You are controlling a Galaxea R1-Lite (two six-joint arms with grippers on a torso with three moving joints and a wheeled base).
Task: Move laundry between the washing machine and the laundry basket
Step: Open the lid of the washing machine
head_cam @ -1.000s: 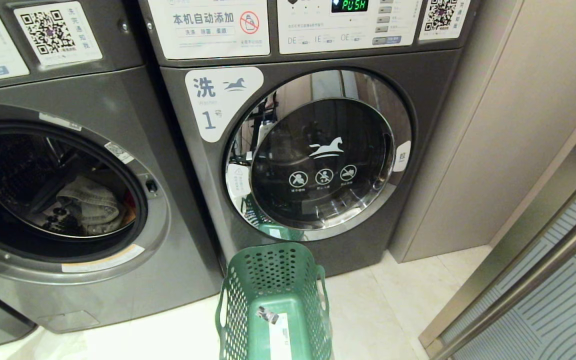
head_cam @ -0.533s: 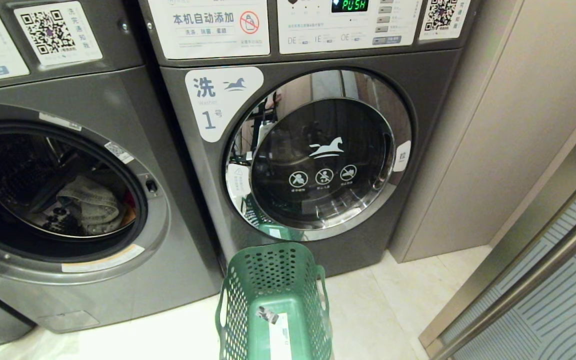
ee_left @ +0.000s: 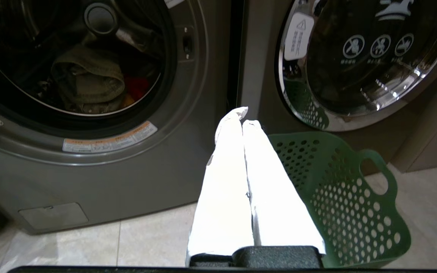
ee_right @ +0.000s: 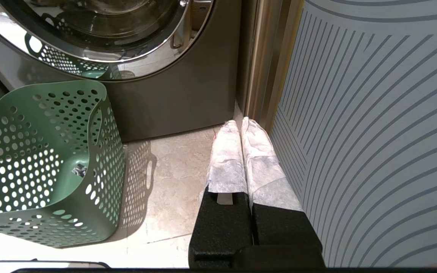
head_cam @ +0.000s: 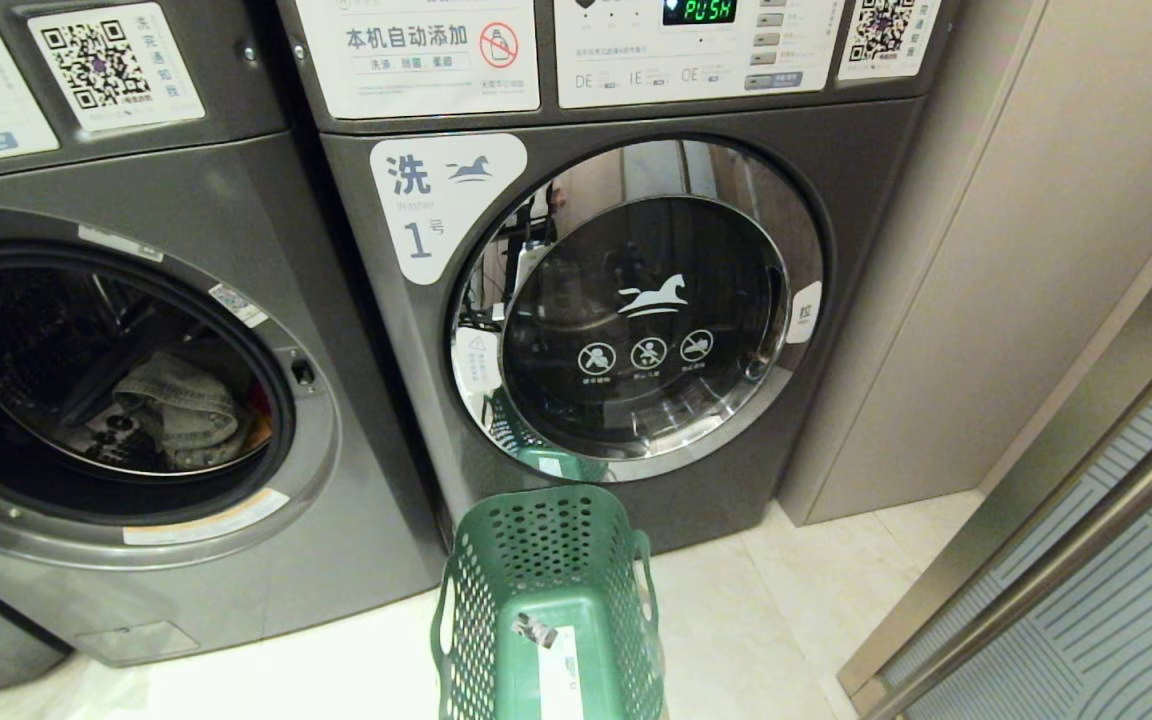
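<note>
Laundry (head_cam: 179, 412) sits deep in the open drum at my ten o'clock, so I'd spread the shut, empty left gripper (ee_left: 242, 121) before reaching in.

Head view looks forward and down from above at two front-loaders; open washing machine (head_cam: 116, 400) at left, machine labelled 1 (head_cam: 636, 300) centre, laundry basket (head_cam: 548, 560) low at the bottom edge. Left wrist view sits low and close, facing the gap between both machines, sharing the open drum and laundry (ee_left: 87, 81). Right wrist view is low near the floor (ee_right: 169, 182), facing the patterned glass panel (ee_right: 374, 132); all three share the basket
</note>
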